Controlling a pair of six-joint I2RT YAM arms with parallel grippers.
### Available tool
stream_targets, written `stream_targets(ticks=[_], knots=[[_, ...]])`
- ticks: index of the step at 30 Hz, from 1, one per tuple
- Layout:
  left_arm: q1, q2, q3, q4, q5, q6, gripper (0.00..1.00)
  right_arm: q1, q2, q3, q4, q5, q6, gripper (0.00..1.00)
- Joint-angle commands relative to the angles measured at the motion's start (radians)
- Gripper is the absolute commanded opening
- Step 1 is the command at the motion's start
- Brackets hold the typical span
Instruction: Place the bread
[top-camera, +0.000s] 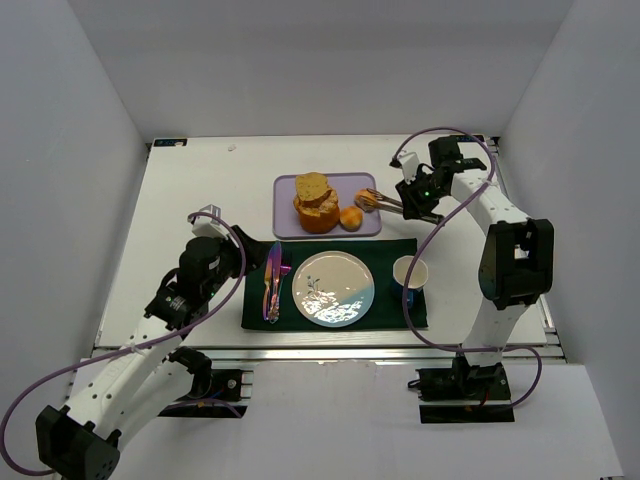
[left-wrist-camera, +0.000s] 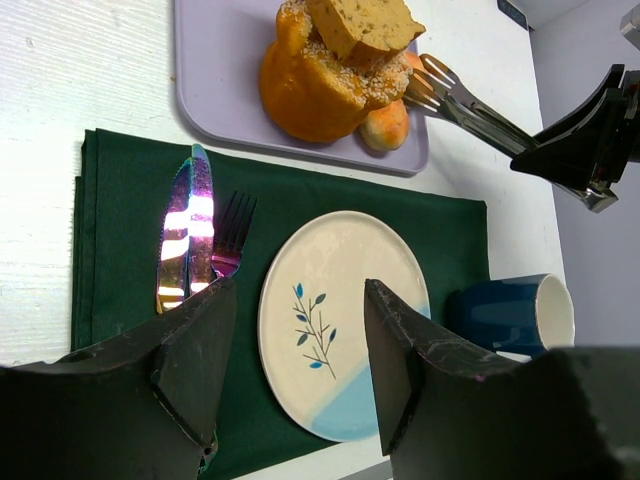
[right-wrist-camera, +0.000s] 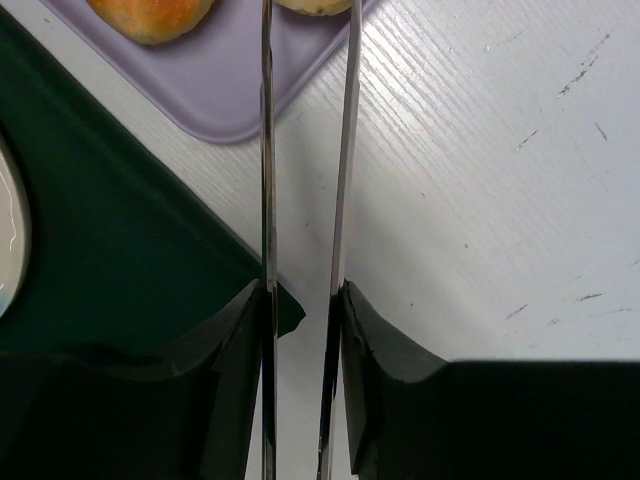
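The bread (top-camera: 317, 203) is a stack of a big orange loaf (left-wrist-camera: 310, 90) with a seeded slice on top, standing on the purple tray (top-camera: 290, 185). A small round roll (top-camera: 351, 217) lies beside it. My right gripper (top-camera: 418, 200) is shut on metal tongs (top-camera: 385, 203), whose tips reach another small roll (top-camera: 366, 198) at the tray's right end. In the right wrist view the gripper (right-wrist-camera: 305, 290) presses both tong arms (right-wrist-camera: 267, 150), and a bit of seeded bread (right-wrist-camera: 312, 5) shows between them at the top edge. My left gripper (left-wrist-camera: 298, 290) hangs open and empty above the placemat's far left corner.
The plate (top-camera: 333, 288) lies on a dark green placemat (top-camera: 395, 250), with an iridescent knife and fork (top-camera: 272, 280) to its left and a blue mug (top-camera: 410, 272) to its right. White walls enclose the table on three sides.
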Motion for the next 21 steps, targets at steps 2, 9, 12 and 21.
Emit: stream_targets(ticks=[2,9,12,21], knots=[[-0.002,-0.015,0.023,0.001,-0.014,0.008,0.64,0.001,-0.041,0.036,0.012,-0.016,0.012,0.2],[-0.002,-0.015,0.042,-0.008,-0.02,0.013,0.64,-0.013,-0.134,0.042,0.02,-0.061,0.033,0.18],[-0.002,-0.021,0.045,-0.005,-0.023,0.01,0.64,-0.016,-0.22,0.002,-0.002,-0.143,-0.028,0.17],[-0.002,-0.023,0.065,-0.002,-0.032,0.013,0.64,0.024,-0.458,-0.115,-0.258,-0.394,-0.292,0.13]])
